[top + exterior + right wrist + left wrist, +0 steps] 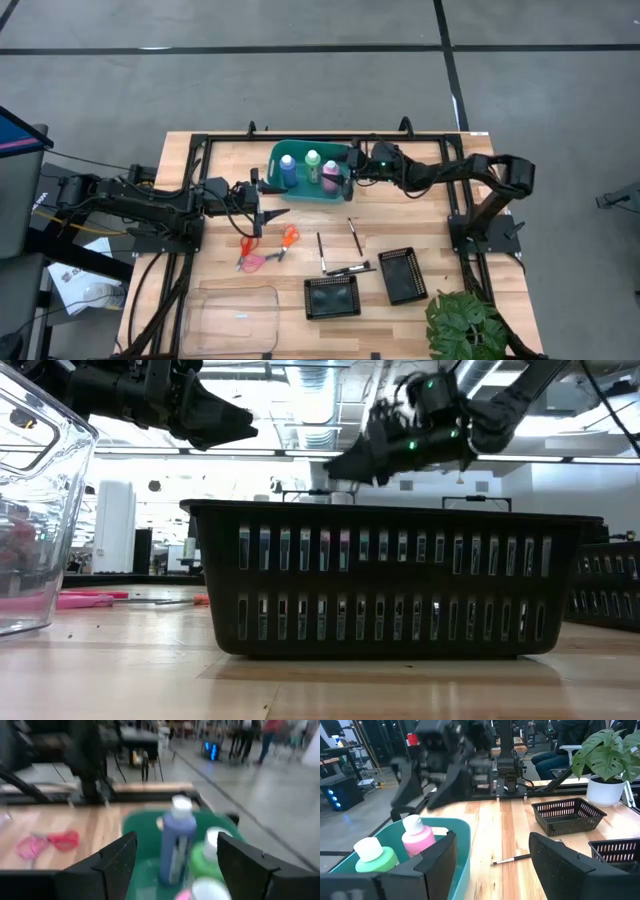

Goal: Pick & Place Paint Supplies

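Blue bottle (288, 168), green bottle (312, 165) and pink bottle (330, 174) stand in the teal basket (300, 195). Right claw (350, 163) spread at its three o'clock rim; left claw (268, 199) spread at seven o'clock.

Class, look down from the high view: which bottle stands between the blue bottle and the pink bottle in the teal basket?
In the high view, the green bottle stands between the blue bottle and the pink bottle, all inside the teal basket.
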Available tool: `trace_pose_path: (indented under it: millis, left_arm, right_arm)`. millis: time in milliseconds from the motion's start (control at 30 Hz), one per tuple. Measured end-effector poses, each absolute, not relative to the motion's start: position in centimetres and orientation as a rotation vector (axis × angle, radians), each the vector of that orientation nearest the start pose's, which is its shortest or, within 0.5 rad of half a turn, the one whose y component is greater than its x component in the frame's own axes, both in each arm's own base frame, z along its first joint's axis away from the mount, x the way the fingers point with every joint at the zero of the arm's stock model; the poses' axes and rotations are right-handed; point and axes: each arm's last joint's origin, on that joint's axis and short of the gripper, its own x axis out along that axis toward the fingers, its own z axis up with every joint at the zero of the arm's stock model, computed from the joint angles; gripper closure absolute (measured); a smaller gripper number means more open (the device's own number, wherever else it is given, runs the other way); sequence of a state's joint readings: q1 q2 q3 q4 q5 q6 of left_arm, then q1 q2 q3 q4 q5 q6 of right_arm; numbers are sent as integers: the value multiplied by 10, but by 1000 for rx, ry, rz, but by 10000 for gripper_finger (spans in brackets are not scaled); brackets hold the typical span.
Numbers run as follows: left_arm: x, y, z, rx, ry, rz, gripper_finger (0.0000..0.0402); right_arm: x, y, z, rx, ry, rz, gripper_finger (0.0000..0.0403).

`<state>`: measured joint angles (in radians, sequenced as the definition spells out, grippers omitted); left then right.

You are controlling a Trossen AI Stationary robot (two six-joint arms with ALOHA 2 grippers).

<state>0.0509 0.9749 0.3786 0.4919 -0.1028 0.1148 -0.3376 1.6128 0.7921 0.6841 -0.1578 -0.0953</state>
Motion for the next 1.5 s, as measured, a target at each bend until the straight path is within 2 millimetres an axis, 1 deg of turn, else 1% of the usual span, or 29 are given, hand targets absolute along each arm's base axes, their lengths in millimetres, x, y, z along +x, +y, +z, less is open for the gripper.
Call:
trace_pose_path:
  millis: [167,267,367,433,567,767,867,967,1167,1267,1367,1500]
  left_arm:
    - [204,13,223,117,119,147,165]
    - [204,13,223,117,120,147,165]
    - [204,13,223,113,120,147,165]
    - [203,13,221,104,113,147,165]
    - [197,14,207,81,111,154,165]
    - [189,20,188,-21,154,193,165]
    - [187,19,183,-71,193,197,165]
    - [186,18,178,-133,236,198,165]
    - [185,12,170,-201,346,187,165]
    - [187,8,173,-218,388,176,165]
    - [190,5,177,-215,396,162,165]
    - [195,5,182,-195,385,156,165]
  right_arm:
    - [316,-78,251,-137,-45,-30,149]
    - [308,-58,261,-187,-153,19,149]
    - [295,-42,263,-212,-203,39,149]
    - [284,-35,256,-214,-191,20,149]
    - [257,-23,232,-188,-158,-25,149]
    - [215,-9,202,-101,-189,-98,149]
    - [202,-3,194,-81,-187,-125,149]
    - [196,4,190,-80,-181,-134,149]
    - [195,13,191,-113,-187,-134,149]
    - [195,14,191,-120,-184,-146,149]
    - [195,14,190,-112,-174,-145,149]
    - [203,15,190,-94,-102,-139,149]
